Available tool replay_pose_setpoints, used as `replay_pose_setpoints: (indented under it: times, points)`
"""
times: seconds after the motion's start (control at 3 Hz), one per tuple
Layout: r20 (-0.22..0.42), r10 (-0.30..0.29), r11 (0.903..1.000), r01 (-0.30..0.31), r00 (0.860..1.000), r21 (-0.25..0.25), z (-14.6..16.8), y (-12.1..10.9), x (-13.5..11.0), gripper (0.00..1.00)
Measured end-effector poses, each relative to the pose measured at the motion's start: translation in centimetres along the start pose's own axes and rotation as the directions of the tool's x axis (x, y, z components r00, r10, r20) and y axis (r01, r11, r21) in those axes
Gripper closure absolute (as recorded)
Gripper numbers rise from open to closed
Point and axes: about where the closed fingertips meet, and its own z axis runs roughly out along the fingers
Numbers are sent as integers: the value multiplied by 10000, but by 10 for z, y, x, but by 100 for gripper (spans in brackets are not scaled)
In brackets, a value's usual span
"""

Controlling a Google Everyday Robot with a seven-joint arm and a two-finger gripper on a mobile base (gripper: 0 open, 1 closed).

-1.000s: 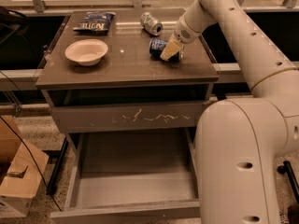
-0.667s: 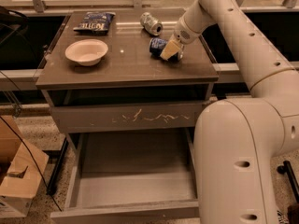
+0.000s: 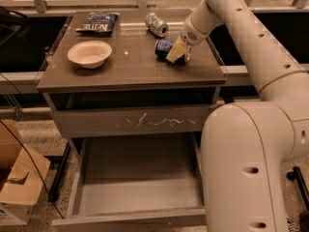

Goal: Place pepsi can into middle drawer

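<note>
The pepsi can (image 3: 162, 47), dark blue, lies on its side on the brown tabletop (image 3: 130, 66), right of centre. My gripper (image 3: 176, 52) reaches in from the right and sits at the can's right end, low over the table, touching or nearly touching it. The middle drawer (image 3: 140, 197) is pulled open below the table and shows a bare grey floor. My arm's large white lower body covers the drawer's right side.
A silvery can (image 3: 157, 24) lies behind the pepsi can. A blue chip bag (image 3: 98, 22) is at the back left and a white bowl (image 3: 90, 53) at the left. The closed drawer front above has white scratches (image 3: 145, 122). A cardboard box (image 3: 19, 187) stands on the floor at the left.
</note>
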Motion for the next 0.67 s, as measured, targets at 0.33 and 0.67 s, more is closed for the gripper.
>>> replay_pose_setpoints:
  times: [0.33,0.67]
  points:
    - [324,-978,9935,957,9947,610,-37,3,-10,100]
    - [1134,-1865,9760,1709,9759,1349,-114,38,-30,100]
